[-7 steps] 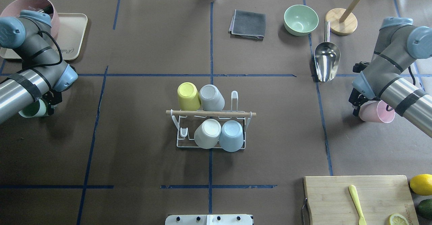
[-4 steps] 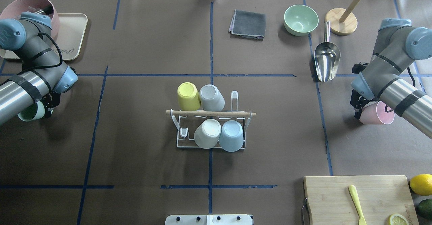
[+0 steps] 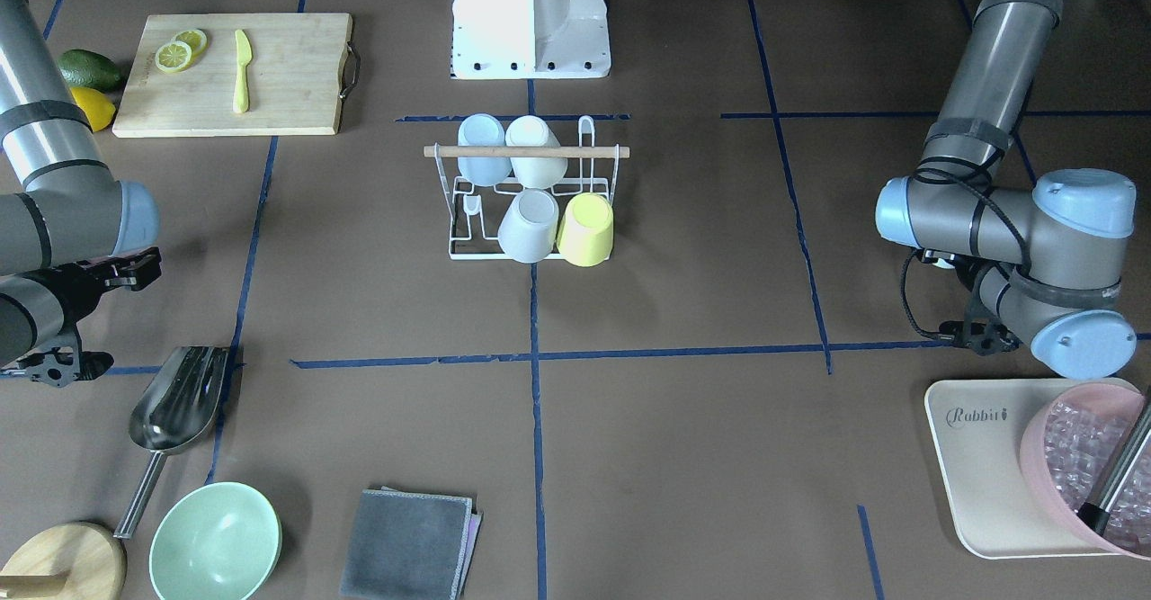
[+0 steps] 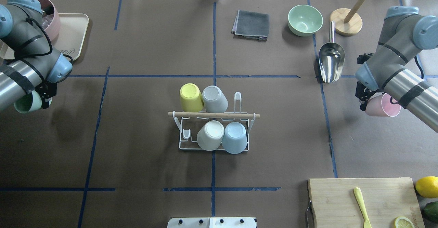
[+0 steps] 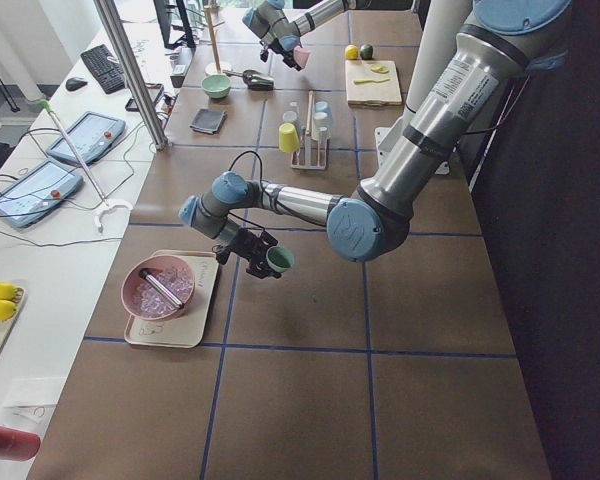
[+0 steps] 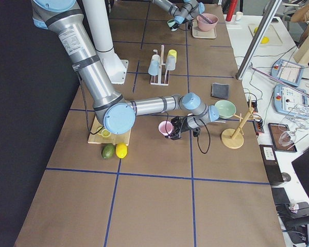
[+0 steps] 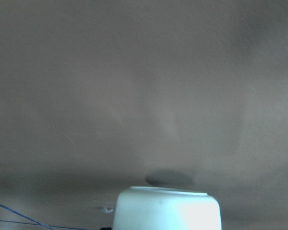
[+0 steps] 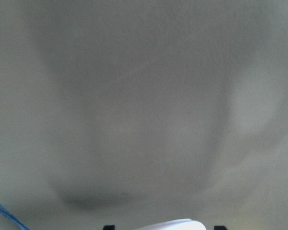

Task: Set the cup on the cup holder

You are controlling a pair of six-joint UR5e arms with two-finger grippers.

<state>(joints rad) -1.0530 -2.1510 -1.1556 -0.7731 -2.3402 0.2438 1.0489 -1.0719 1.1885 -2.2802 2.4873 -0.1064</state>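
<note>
The cup holder (image 4: 184, 145), a white wire rack with a wooden rod (image 4: 214, 115), stands mid-table and also shows in the front view (image 3: 459, 249). It holds a yellow (image 4: 191, 97), a grey (image 4: 214, 98), a white (image 4: 210, 134) and a light blue cup (image 4: 235, 137). Its back-right prong (image 4: 237, 99) and front-left prong (image 4: 185, 133) are bare. My left gripper (image 4: 41, 98) is shut on a green cup (image 4: 23, 103), held above the table at the far left. My right gripper (image 4: 365, 99) is shut on a pink cup (image 4: 386, 105), held above the table at the far right.
A metal scoop (image 4: 331, 62), a green bowl (image 4: 305, 19) and a wooden stand (image 4: 346, 22) lie behind my right gripper. A grey cloth (image 4: 251, 25) lies at the back. A cutting board (image 4: 335, 200) is at the front right. A tray (image 4: 73, 33) with a pink bowl (image 3: 1079, 456) is behind my left arm.
Both arms have risen and drawn a little toward the table's far side, each carrying its cup. The rack and its cups have not moved.
</note>
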